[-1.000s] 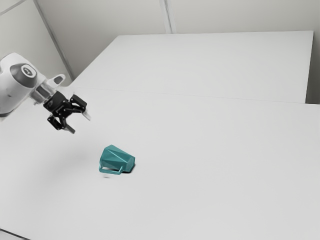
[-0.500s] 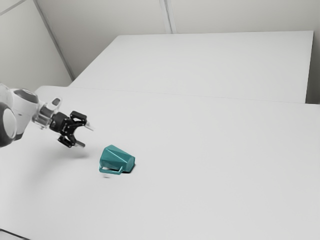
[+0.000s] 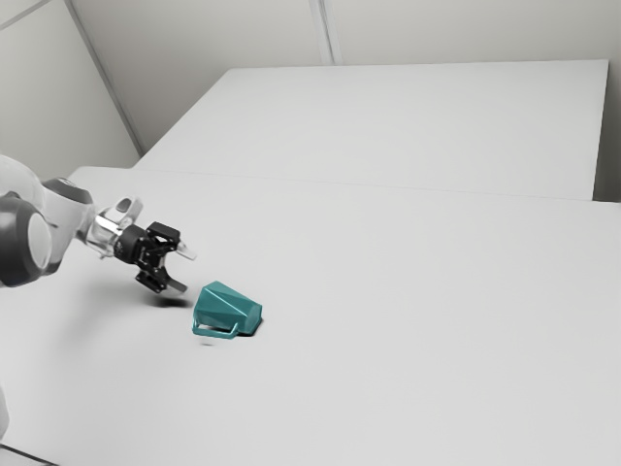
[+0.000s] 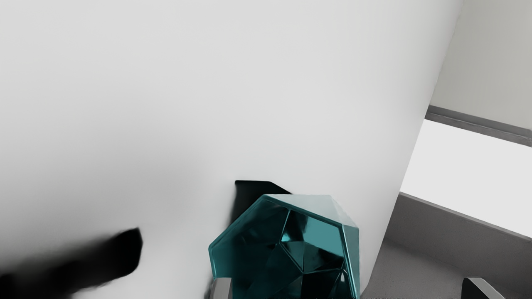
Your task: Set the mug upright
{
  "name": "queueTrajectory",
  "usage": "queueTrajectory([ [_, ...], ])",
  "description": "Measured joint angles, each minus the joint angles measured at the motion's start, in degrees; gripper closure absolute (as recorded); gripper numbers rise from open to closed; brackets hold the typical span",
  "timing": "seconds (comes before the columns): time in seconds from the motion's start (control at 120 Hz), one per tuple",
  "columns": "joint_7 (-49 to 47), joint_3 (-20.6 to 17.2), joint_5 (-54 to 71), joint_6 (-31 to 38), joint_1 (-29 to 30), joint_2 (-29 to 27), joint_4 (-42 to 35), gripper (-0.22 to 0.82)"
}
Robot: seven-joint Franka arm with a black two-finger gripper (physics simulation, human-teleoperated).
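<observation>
Low over the white table [image 3: 417, 388], the pincer [image 3: 183, 270] stands wide, its two fingers [image 4: 222, 288] well apart. Arm [image 3: 73, 209] enters from nine o'clock on the exterior view's dial, the pincer pointing out toward four and tilted down to the tabletop. Teal mug [image 3: 228, 309], faceted, lies on its side on the table, at between four and five o'clock from the fingertips in the exterior view; near them, with a narrow gap showing there. Mouth of the mug faces roughly nine o'clock, toward the pincer; narrower base [image 3: 253, 318] points to between three and four. Handle [image 3: 216, 335] sits on the body's six to seven o'clock side, down by the tabletop. Wrist view looks into the open mouth, dark teal within, the inner facets catching light. Mug shows ahead of the spread fingers, much closer in line with one than with the other; the nearer-lined tip overlaps the edge of the mouth in that view. Contact at that tip: cannot be judged from the wrist view alone. Dark shadow [image 4: 249, 195] on the table just beside the mug, hard-edged. Another, softer patch [image 3: 171, 302] lies under the pincer, at about seven o'clock from its tips. Beyond the table, toward one o'clock from the mug, a pale slab [image 3: 417, 121] stretches before a grey wall [image 3: 213, 34].
</observation>
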Motion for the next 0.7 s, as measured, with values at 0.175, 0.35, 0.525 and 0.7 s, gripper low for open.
queueTrajectory([
  [0.175, 2.1, -2.8, -0.4, 2.3, 0.2, -4.1, -5.3, 0.00],
  [0.35, 3.6, -4.0, -0.5, 4.2, 0.2, -4.5, -6.3, 0.00],
  [0.525, 4.8, -5.6, -0.8, 6.9, 0.3, -7.8, -11.4, 0.00],
  [0.7, 5.7, -6.7, -1.0, 9.0, 0.6, -9.0, -12.9, 0.03],
])
